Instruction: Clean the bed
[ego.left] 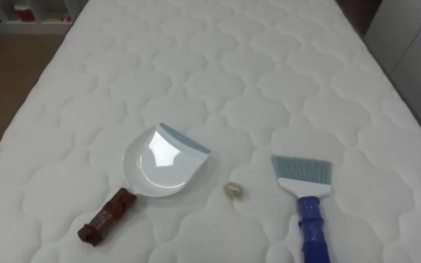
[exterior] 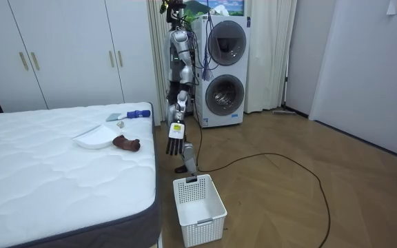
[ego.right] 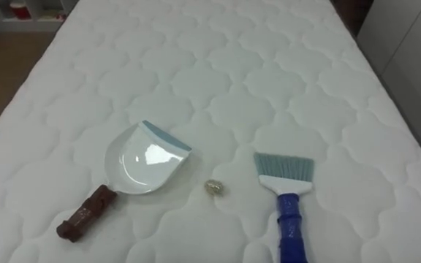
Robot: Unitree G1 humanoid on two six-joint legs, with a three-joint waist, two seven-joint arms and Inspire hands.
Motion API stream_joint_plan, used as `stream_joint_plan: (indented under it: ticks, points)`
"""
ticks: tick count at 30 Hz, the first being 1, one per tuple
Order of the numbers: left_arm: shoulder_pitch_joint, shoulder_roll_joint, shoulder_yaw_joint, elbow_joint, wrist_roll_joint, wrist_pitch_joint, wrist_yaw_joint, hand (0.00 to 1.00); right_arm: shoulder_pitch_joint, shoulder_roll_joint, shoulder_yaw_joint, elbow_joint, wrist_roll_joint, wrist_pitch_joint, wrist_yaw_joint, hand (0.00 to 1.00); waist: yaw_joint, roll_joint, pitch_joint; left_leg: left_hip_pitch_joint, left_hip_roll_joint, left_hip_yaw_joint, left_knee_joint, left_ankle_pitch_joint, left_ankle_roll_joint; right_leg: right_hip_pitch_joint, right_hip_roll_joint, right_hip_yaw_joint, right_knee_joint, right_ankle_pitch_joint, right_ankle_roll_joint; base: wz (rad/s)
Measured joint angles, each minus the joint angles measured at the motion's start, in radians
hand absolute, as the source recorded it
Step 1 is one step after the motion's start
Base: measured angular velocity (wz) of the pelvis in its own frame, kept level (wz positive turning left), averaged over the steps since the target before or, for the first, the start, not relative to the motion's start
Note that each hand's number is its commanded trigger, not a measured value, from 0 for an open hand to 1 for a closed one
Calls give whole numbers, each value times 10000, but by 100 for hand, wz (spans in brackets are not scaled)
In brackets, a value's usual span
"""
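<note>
Stage shown: before the first grasp. The robot stands at the bed's [ego.left: 218, 66] edge, and I see the tools and the litter lying on the quilted mattress near that edge.

(a) Dustpan [ego.left: 159, 164], left, resting flat with its blue-edged mouth turned to the far right. Its brown handle [ego.left: 107, 217] runs back toward the near left.

(b) Crumb of debris [ego.left: 234, 191], small and pale, between the two tools and touching neither. This is the thing to be cleared.

(c) Brush [ego.left: 304, 191], right, bristles toward the far side and blue grip toward the near edge.

(d) Left robot hand [exterior: 174, 143], in the room view hanging by the robot's side with the fingers relaxed and holding nothing. I cannot tell the state of the right robot hand.

To do this step well, I would take the blue grip with the right robot hand and the brown handle with the left. I would then press the pan's lip into the soft quilting, so the crumb cannot slip under it. Last, I would sweep leftward in short, light strokes, since a hard flick may roll the crumb past the mouth.

(e) White basket [exterior: 198, 200] on the floor beside the bed, probably where the pan is emptied.
</note>
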Motion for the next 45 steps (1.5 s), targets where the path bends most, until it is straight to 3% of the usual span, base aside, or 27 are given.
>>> stream_joint_plan:
  ticks: [4,7,16,26,40,45]
  points:
    - [-7,82,-167,-1506,-11,-406,448,0,-5,-103,-6,-400,229,-106,18,0,-30,-15,19,-100,-22,-53,8,2,2,-42,25,-116,-20,2,4,6]
    - [-15,84,-193,-2509,-8,-782,653,0,26,-172,-10,-645,216,-447,43,0,-64,24,-1,-115,-16,-56,9,2,2,-97,39,-113,-48,2,3,0]
    - [-164,96,-620,-2598,-1,-1441,1195,0,121,-255,-9,-741,193,-756,180,0,-113,80,21,-231,-7,-105,3,2,2,-144,47,-138,-37,4,2,0]
    - [-208,96,-774,-2565,0,-1643,1370,0,96,-255,-3,-729,160,-763,252,0,-232,66,18,-284,-15,-117,38,2,2,-245,35,-172,-9,6,1,0]
    - [-1160,104,-1043,-2433,8,-1642,1594,0,60,-290,18,-698,757,-735,233,0,-319,133,0,-838,1,-77,138,5,-2,-740,49,-108,64,35,-16,0]
    - [-1883,246,-1057,-2134,-237,-1719,1824,0,-335,-291,116,-384,1012,-739,232,0,-368,83,29,-1254,-6,-110,250,29,3,-1173,-37,-116,194,56,-25,0]
